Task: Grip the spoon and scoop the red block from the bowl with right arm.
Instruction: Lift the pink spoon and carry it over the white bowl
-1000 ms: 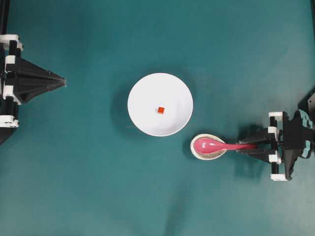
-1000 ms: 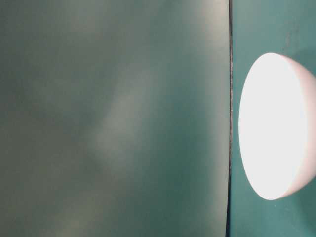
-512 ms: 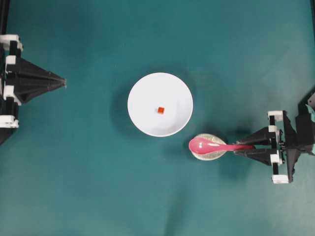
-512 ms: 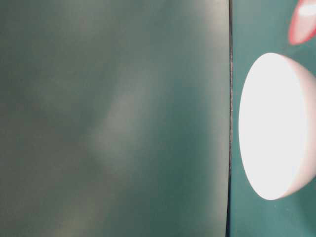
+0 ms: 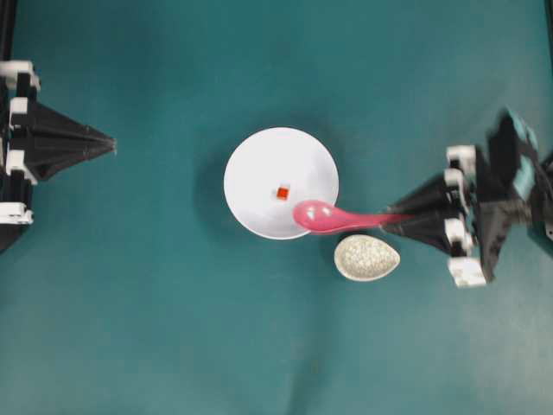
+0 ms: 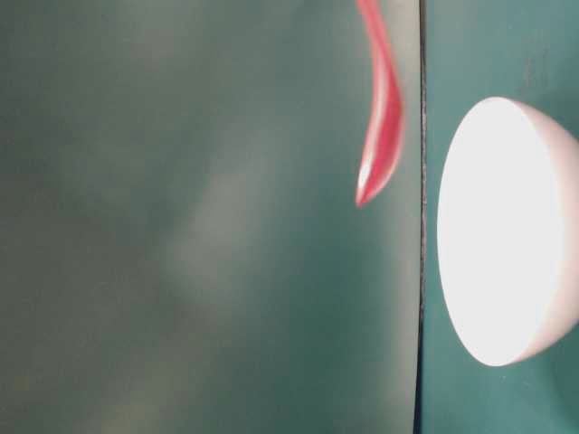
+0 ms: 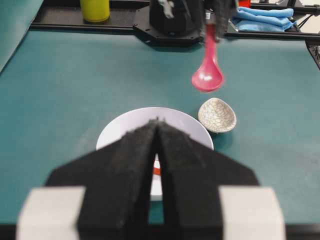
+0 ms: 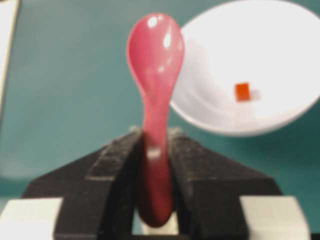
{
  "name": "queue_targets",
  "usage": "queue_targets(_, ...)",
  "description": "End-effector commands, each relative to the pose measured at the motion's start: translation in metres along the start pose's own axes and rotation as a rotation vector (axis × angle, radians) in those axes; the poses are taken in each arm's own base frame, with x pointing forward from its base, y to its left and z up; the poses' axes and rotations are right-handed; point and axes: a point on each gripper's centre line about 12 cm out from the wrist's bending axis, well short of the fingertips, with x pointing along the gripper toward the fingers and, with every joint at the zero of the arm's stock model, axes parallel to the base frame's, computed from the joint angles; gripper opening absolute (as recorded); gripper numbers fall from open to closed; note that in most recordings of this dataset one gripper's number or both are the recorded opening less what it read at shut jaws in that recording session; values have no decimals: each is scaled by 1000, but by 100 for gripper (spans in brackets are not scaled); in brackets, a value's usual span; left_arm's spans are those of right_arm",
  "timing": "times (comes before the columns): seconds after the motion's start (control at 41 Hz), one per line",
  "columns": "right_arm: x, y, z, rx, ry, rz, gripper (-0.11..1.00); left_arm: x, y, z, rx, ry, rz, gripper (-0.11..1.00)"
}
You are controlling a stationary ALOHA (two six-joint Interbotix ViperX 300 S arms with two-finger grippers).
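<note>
Covering the whole scene, the teal tabletop [image 5: 155, 328] carries the large round white bowl [image 5: 259, 164] near its middle. Reaching in from the right, the black right arm [image 5: 497, 194] has its fingers [image 8: 115, 165] clamped on the handle of the glossy pink spoon [image 5: 333, 218], whose head hangs over the bowl's rim. Opposite, the left gripper [image 5: 111, 144] has its fingers pressed together. Just beside the bowl sits a speckled beige egg-shaped dish [image 5: 367, 258]. Inside the bowl lies the tiny red block [image 5: 282, 193].
</note>
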Motion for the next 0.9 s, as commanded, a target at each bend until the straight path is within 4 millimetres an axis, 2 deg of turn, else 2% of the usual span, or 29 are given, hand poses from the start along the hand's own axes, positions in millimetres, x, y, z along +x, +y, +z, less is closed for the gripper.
queue_targets(0.0, 3, -3, 31, 57, 67, 20, 24, 2, 0, 10, 5, -23, -1, 0)
queue_targets(0.171, 11, -10, 68, 82, 235, 58, 24, 3, 0, 10, 3, -21, 1, 0)
queue_targets(0.293, 22, -9, 83, 49, 321, 73, 24, 3, 0, 10, 3, -21, 1, 0)
queue_targets(0.658, 76, -12, 93, 116, 573, 28, 24, 3, 0, 9, 3, -20, 1, 0)
queue_targets(0.878, 90, -21, 94, 99, 737, -86, 24, 3, 0, 8, 3, -15, 1, 0)
